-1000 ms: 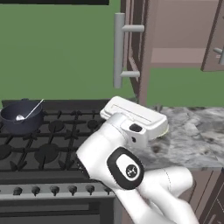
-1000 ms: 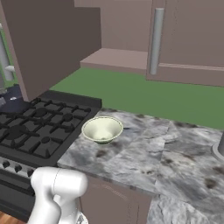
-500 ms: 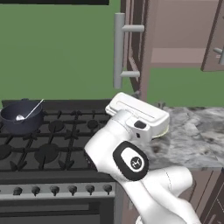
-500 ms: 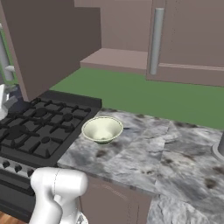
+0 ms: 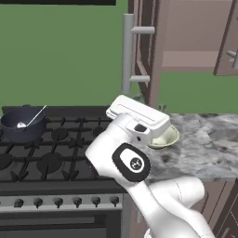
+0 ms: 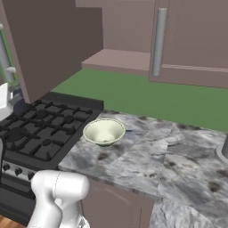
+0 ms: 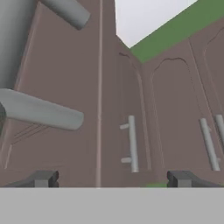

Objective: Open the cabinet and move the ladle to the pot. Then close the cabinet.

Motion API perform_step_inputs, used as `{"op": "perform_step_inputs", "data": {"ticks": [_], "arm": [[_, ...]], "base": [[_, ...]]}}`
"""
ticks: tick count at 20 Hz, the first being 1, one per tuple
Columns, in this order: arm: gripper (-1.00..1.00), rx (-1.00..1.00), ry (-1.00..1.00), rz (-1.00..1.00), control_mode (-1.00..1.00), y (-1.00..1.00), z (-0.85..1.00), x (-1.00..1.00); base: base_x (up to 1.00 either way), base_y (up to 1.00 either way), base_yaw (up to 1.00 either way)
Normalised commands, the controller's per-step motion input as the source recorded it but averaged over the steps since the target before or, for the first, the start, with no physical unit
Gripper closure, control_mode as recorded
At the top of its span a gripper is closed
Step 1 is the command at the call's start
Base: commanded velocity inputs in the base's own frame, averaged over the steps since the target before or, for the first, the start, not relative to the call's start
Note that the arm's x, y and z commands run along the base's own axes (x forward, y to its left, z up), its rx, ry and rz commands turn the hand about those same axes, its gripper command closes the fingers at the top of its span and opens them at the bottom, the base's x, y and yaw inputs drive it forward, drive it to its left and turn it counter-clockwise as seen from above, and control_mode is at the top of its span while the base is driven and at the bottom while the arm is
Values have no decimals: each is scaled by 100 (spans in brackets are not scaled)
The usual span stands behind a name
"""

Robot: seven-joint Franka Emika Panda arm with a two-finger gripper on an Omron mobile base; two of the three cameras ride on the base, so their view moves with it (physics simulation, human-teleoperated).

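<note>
- So, your gripper [image 7: 112, 178] is spread wide with nothing between the two small dark finger tips [image 7: 43, 178]; in the hand view it faces the flat mauve-brown panel of the cabinet [image 5: 153, 51].
- You can see the cabinet door [image 6: 53, 42] swung open, standing edge-on toward you in the left base view, with its long round grey bar handle [image 5: 128, 53] sticking out on two short posts.
- Inside, you've got a bare flat shelf [image 6: 118, 60], same matte brown as the doors.
- Your ladle [image 5: 31, 119] is already in the pot [image 5: 21, 124], thin straight handle leaning up and right over the rim, little scoop down inside.
- That pot is dark, round and fairly shallow, sitting on the far left burner of the black stove [image 5: 51, 148], well apart from the arm.
- You'll spot a pale cream bowl [image 6: 104, 132] on the mottled grey marble-look counter [image 6: 178, 156], just right of the stove edge, smooth and round.
- To the right of the bowl the counter runs flat out to the far right side.
- Another cabinet door [image 6: 191, 40] with a vertical grey bar [image 6: 158, 42] stays shut on the right in the right base view.
</note>
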Motion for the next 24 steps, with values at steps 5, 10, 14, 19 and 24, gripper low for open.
{"op": "perform_step_inputs", "data": {"ticks": [5, 10, 14, 19, 24], "arm": [[-100, 0, 0, -1, -100, 20, -11, 35], [-100, 0, 0, -1, -100, -27, -2, 18], [-100, 0, 0, 0, -100, -81, 0, 0], [-100, 0, 0, 0, -100, -99, 0, 0], [-100, 0, 0, 0, -100, -100, 0, 18]], "base": [[0, 0, 0], [0, 0, 0], [0, 0, 0], [0, 0, 0], [0, 0, 0]]}}
